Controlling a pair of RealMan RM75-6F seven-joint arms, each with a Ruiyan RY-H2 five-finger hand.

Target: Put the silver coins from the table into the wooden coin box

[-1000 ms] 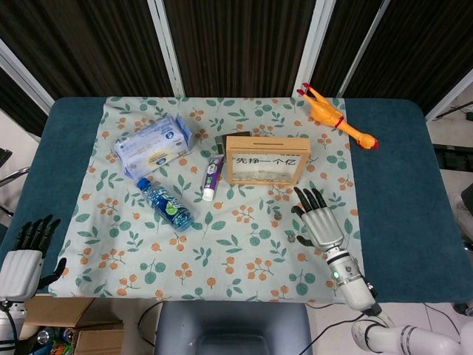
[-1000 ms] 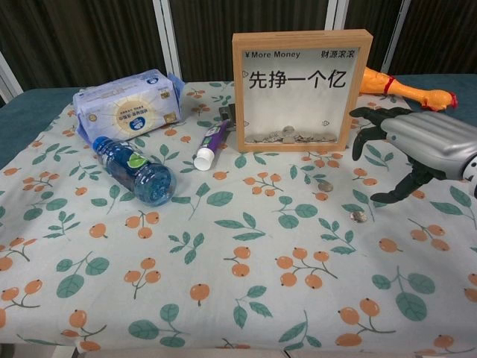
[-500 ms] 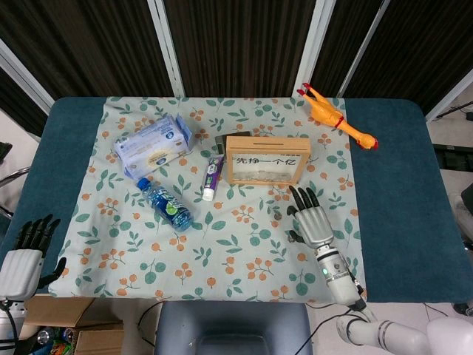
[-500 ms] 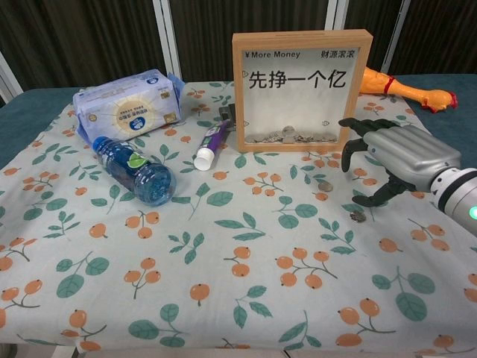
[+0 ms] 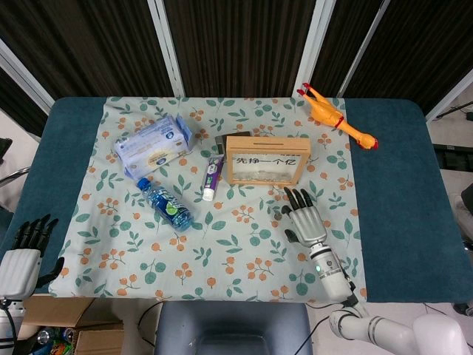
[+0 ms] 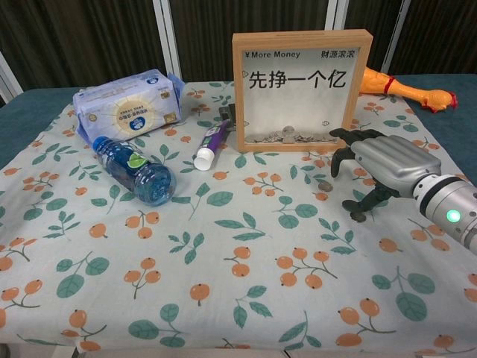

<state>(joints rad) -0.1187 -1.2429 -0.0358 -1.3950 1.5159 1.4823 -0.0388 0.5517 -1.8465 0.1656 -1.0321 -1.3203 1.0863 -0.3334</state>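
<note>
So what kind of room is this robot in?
Probably a robot test room, not a home. A table with a leafy cloth stands before dark curtains, and odd items like a rubber chicken are laid out for practice.

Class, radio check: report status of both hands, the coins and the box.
Right hand open, low over two loose silver coins on the cloth. Left hand open, parked over the table's front left corner. Wooden coin box upright just behind, already holding coins. Nothing in the way.

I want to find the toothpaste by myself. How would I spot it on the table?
Find the wooden coin box standing in the middle of the leafy tablecloth. Just left of it lies the toothpaste tube, purple with a white cap. It is much thinner than the blue water bottle further left.
</note>
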